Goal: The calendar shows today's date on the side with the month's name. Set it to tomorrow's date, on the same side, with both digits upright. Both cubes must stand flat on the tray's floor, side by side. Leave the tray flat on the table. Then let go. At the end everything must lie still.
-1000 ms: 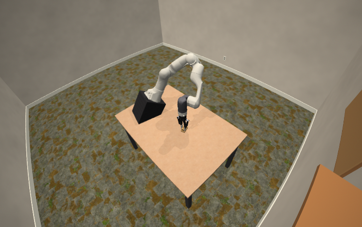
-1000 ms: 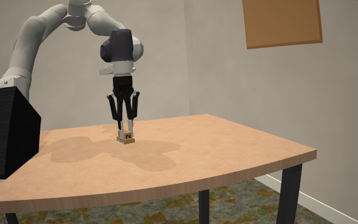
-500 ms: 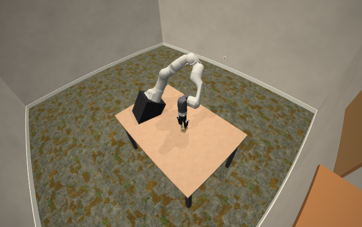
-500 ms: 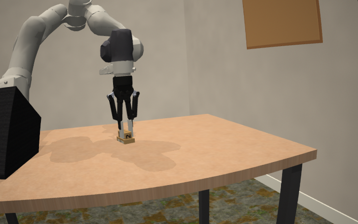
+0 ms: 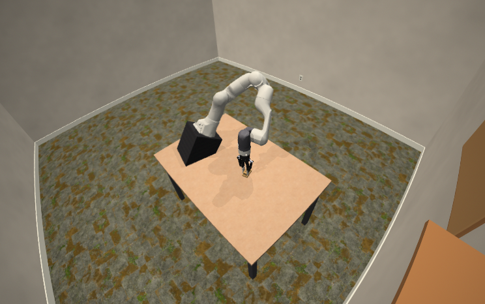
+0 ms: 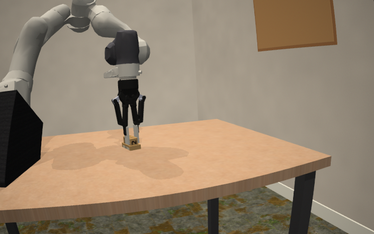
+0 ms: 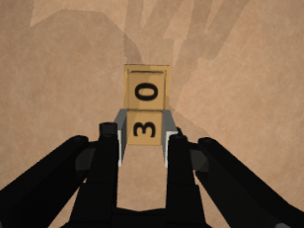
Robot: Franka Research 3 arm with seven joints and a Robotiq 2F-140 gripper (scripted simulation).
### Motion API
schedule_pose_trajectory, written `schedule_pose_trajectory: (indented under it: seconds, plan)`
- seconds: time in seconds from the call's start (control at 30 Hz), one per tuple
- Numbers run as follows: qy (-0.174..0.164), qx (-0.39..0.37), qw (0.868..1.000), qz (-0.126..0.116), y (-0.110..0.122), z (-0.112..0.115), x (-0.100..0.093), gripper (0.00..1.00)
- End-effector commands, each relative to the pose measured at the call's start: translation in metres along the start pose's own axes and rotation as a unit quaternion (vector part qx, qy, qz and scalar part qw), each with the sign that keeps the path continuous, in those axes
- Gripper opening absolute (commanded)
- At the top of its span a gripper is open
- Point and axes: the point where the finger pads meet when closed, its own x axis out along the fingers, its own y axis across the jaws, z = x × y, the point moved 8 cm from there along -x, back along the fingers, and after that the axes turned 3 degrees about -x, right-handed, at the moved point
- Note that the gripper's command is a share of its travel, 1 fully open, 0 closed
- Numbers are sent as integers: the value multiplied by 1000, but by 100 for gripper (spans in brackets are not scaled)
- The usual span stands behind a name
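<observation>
A light wooden tabletop [image 5: 275, 214] [image 6: 234, 159] [image 7: 242, 122] carries a small, shallow tan wooden tray [image 5: 244, 176] [image 6: 135, 147] [image 7: 146, 67] near its middle, well apart from all four edges and corners. The black block-shaped base [image 5: 195, 148] [image 6: 24, 137] of the white arm [image 5: 263, 104] [image 6: 28, 43] stands nearer the tabletop's left corner in the top view.

The black hand with pale fingertips [image 5: 246, 171] [image 6: 132, 138] points down and is pinching a tan wooden cube marked 3 on top [image 6: 133, 139] [image 7: 144, 128] — a finger on either side. In the exterior view a sideways black 2 shows on that cube's side, its lower part behind the tray's rim; whether it touches the tray's floor cannot be told. Just beside it in the tray sits a tan wooden cube marked 0 on top [image 7: 146, 92]. The tray looks flat on the tabletop — its month name cannot be read.
</observation>
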Motion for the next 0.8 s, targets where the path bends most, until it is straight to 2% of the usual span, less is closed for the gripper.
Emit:
schedule_pose_trajectory:
  seconds: [0.0, 0.5, 0.77]
  plan:
    - [-1, -2, 1000, 1, 1, 0, 0, 17]
    - [-1, -2, 1000, 1, 1, 0, 0, 17]
    - [-1, -2, 1000, 1, 1, 0, 0, 24]
